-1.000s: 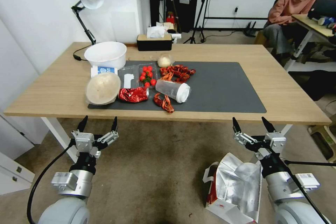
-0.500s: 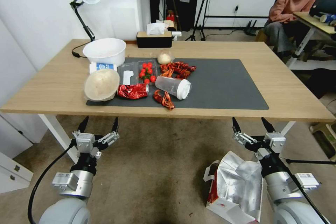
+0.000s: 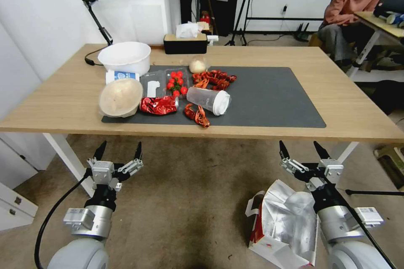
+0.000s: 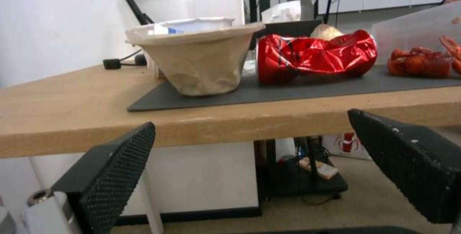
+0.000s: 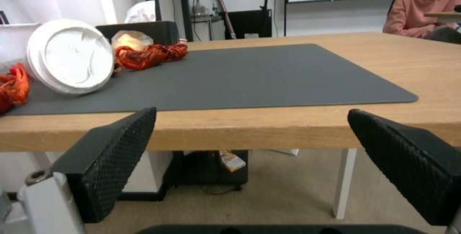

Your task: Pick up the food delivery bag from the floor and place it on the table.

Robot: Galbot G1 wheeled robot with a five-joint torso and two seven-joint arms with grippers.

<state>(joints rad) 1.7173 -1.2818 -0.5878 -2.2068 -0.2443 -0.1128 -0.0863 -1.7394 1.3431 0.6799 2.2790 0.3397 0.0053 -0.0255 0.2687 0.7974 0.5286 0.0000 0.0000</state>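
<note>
1. The left gripper is hovering over the floor just short of the table's near edge, its two black fingers spread apart and gripping nothing; in the left wrist view the left gripper is facing the table edge at about tabletop height.
2. On the table, the dark grey mat is carrying a beige paper bowl, a crushed red can, a tipped clear cup with a white lid and red crayfish; a white bowl is sitting behind them on the bare wood.
3. The food delivery bag is lying on the floor to the right, its silver foil lining gaping upward, with a red side panel facing left.
4. The right gripper is hanging with its fingers parted and empty, just above and beyond the bag's far edge, while the right forearm is passing over the bag's right side. In the right wrist view the right gripper is facing the table edge and mat.
</note>
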